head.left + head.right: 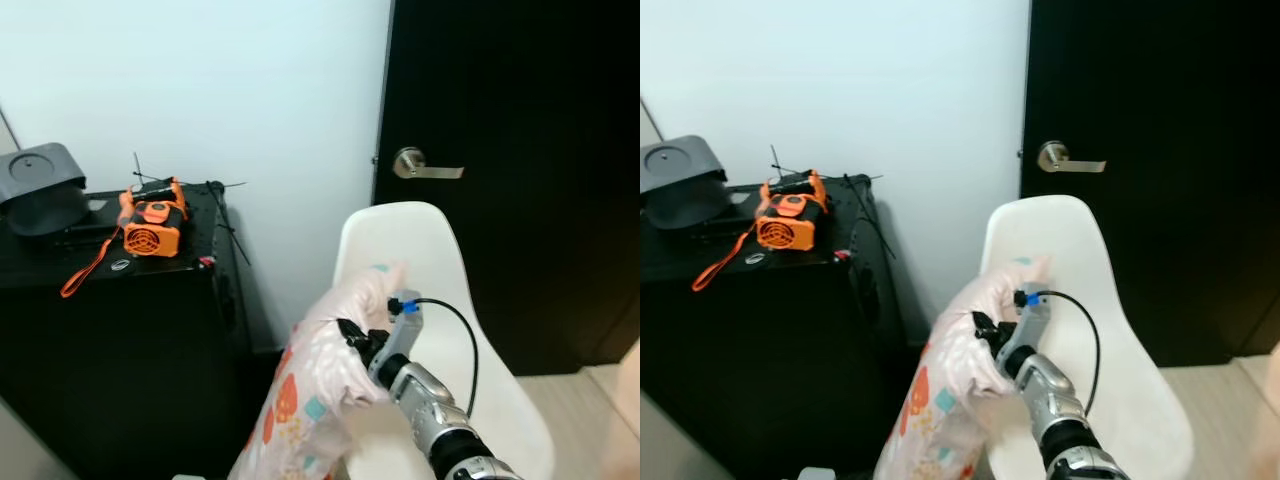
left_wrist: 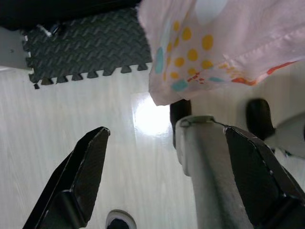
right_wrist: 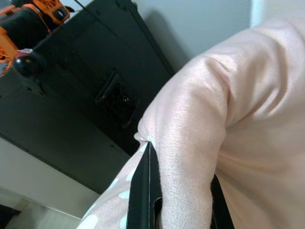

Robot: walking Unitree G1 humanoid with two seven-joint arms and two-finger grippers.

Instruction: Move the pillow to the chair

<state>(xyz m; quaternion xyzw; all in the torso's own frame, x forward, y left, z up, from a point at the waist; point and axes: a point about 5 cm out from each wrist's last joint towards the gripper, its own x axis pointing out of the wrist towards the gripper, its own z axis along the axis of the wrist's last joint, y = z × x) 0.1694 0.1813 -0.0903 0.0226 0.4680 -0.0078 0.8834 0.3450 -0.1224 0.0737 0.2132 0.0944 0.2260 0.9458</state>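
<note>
A pale pink pillow (image 1: 320, 380) with orange and teal spots hangs against the left front of the white shell chair (image 1: 440, 300). My right gripper (image 1: 352, 345) is shut on the pillow's upper fold, and the fabric (image 3: 205, 143) bulges between its black fingers (image 3: 145, 191). The pillow's lower corner (image 2: 200, 52) dangles above the pale floor. My left gripper (image 2: 167, 176) hangs open low beside a chair leg (image 2: 209, 171), with nothing between its fingers.
A black cabinet (image 1: 110, 330) stands to the left, carrying an orange device (image 1: 152, 225) and a grey box (image 1: 40, 185). A black door (image 1: 520, 150) with a lever handle (image 1: 425, 165) is behind the chair. A dark foam mat (image 2: 81, 47) lies on the floor.
</note>
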